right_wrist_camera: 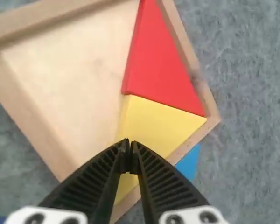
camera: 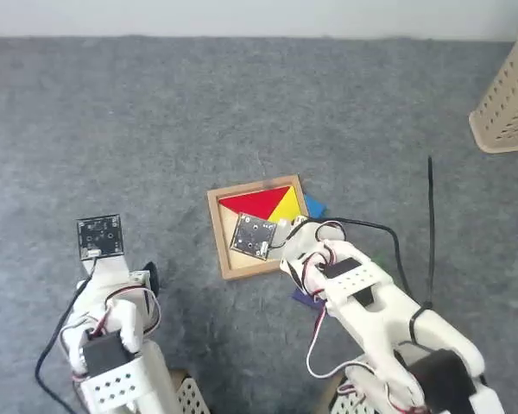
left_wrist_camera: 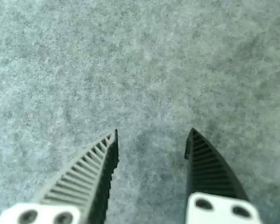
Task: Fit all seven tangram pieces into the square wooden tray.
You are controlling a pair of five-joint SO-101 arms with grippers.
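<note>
The square wooden tray [camera: 214,226] lies mid-table on grey carpet. In its far right corner lie a red triangle [camera: 257,203] and a yellow triangle [camera: 287,207], edge to edge. A blue piece [camera: 314,208] rests on the carpet just outside the tray's right rim. A dark purple piece [camera: 306,299] peeks out under the right arm [camera: 354,285]. My right gripper [right_wrist_camera: 129,144] is shut with nothing in it, its tips over the yellow triangle [right_wrist_camera: 163,128] beside the red triangle [right_wrist_camera: 156,70]. My left gripper [left_wrist_camera: 151,137] hangs open over bare carpet at the front left.
A beige slatted basket [camera: 511,95] stands at the far right edge. A black cable [camera: 430,224] rises beside the right arm. The tray's bare floor [right_wrist_camera: 74,79] spreads beside the two triangles. The blue piece [right_wrist_camera: 189,163] lies past the rim.
</note>
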